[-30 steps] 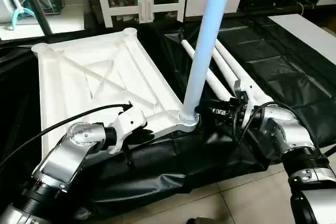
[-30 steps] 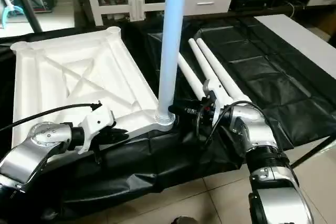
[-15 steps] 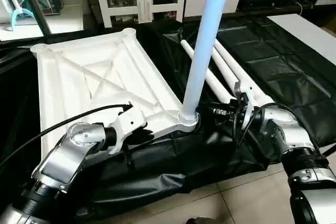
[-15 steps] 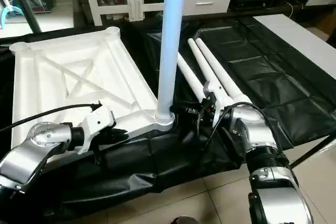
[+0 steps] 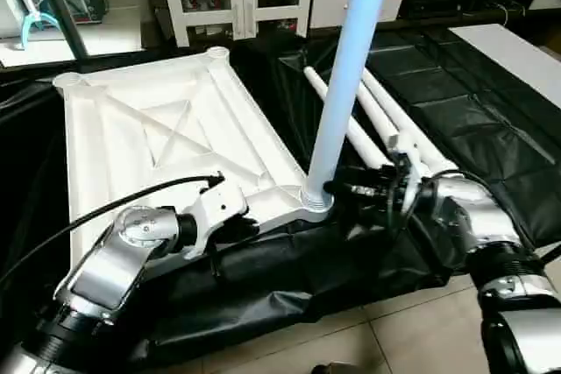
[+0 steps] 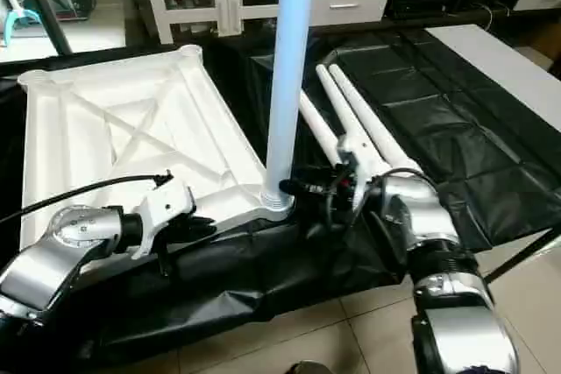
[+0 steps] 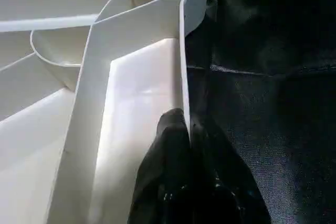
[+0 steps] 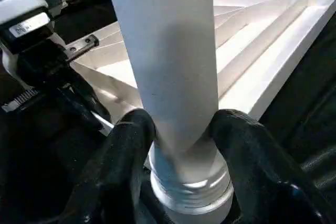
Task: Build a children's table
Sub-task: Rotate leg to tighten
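The white tabletop (image 5: 166, 129) lies upside down on a black sheet, X-ribs up. One long white leg (image 5: 346, 67) stands upright in the near right corner socket (image 5: 314, 201). My right gripper (image 5: 337, 188) reaches in from the right at the leg's base. In the right wrist view its fingers (image 8: 131, 135) press against both sides of the leg (image 8: 173, 51), just above the threaded collar. My left gripper (image 5: 250, 227) is at the tabletop's near edge. In the left wrist view it (image 7: 186, 124) is shut on the thin rim wall (image 7: 182, 66).
Loose white legs (image 5: 386, 120) lie side by side on the black sheet (image 5: 456, 102), just behind my right forearm. White cabinets stand at the back. A white board (image 5: 517, 50) lies far right. Tiled floor (image 5: 394, 330) shows in front of the sheet.
The upright leg's top is in about the same place. My right gripper sits a little closer in around the leg's base. The left arm has not moved.
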You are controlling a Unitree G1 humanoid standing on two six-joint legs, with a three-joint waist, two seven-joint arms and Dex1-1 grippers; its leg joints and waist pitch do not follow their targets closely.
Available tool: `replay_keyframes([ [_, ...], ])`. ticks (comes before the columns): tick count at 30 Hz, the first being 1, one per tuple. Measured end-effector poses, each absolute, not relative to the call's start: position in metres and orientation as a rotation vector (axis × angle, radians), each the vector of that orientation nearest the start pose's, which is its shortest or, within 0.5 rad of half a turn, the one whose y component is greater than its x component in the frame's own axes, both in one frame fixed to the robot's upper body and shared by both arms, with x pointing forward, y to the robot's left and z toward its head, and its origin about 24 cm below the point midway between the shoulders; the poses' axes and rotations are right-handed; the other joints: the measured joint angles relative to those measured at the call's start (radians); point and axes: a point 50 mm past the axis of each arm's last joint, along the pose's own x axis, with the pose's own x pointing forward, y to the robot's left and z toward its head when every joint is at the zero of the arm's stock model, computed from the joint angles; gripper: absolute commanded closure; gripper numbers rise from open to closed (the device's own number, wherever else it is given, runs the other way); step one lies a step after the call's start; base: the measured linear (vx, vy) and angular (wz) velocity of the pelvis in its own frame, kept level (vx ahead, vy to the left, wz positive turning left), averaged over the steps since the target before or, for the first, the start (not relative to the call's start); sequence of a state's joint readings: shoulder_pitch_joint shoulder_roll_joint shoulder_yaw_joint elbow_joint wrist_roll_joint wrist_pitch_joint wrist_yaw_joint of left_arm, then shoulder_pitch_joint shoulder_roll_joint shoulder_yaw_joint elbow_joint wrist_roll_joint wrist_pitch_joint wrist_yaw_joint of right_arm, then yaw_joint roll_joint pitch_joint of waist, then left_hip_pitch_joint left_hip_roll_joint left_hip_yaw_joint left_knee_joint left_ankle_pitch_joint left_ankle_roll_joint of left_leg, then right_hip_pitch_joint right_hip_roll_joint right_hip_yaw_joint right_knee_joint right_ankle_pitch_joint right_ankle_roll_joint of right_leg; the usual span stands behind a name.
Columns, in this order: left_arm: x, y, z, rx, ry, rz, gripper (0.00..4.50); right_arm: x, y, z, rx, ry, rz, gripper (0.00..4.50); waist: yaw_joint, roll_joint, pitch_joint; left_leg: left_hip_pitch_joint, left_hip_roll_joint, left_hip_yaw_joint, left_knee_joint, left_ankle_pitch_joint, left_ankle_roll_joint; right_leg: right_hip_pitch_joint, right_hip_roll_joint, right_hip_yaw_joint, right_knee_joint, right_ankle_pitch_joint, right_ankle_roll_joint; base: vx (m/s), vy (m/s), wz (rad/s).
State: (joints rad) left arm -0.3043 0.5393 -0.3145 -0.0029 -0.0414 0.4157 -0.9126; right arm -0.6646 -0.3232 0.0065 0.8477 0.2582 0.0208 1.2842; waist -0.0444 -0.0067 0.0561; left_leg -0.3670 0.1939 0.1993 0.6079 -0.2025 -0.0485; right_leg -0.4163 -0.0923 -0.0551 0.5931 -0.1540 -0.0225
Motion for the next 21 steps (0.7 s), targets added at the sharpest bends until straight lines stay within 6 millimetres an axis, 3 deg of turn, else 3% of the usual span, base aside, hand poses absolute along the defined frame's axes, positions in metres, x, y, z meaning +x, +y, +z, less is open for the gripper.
replay_keyframes([
  [6,0.2722,0.1492,0.0617,0.479,0.451,-1.072,4.5,0.3366,-0.1577,0.0654,0.053,0.194,1.205,2.19,-0.006,0.0,0.0,0.0,0.0,-0.001,0.002,0.0,0.0,0.0,0.0,0.001,0.003,0.0,0.0,0.0,0.0,0.0],
  [10,0.2726,0.1493,0.062,0.483,0.45,-1.07,4.5,0.3379,-0.1577,0.0656,0.055,0.201,1.207,2.55,-0.007,0.0,0.0,0.001,0.0,-0.001,0.003,0.0,0.0,0.0,0.0,0.001,0.003,0.0,0.0,0.0,0.0,0.0],
  [21,0.2733,0.1487,0.062,0.489,0.453,-1.074,4.5,0.3375,-0.1559,0.0644,0.055,0.192,1.214,2.69,-0.007,0.001,-0.001,0.001,0.0,-0.001,0.003,0.0,0.0,0.0,0.0,0.001,0.003,0.0,0.0,0.0,0.0,0.0],
])
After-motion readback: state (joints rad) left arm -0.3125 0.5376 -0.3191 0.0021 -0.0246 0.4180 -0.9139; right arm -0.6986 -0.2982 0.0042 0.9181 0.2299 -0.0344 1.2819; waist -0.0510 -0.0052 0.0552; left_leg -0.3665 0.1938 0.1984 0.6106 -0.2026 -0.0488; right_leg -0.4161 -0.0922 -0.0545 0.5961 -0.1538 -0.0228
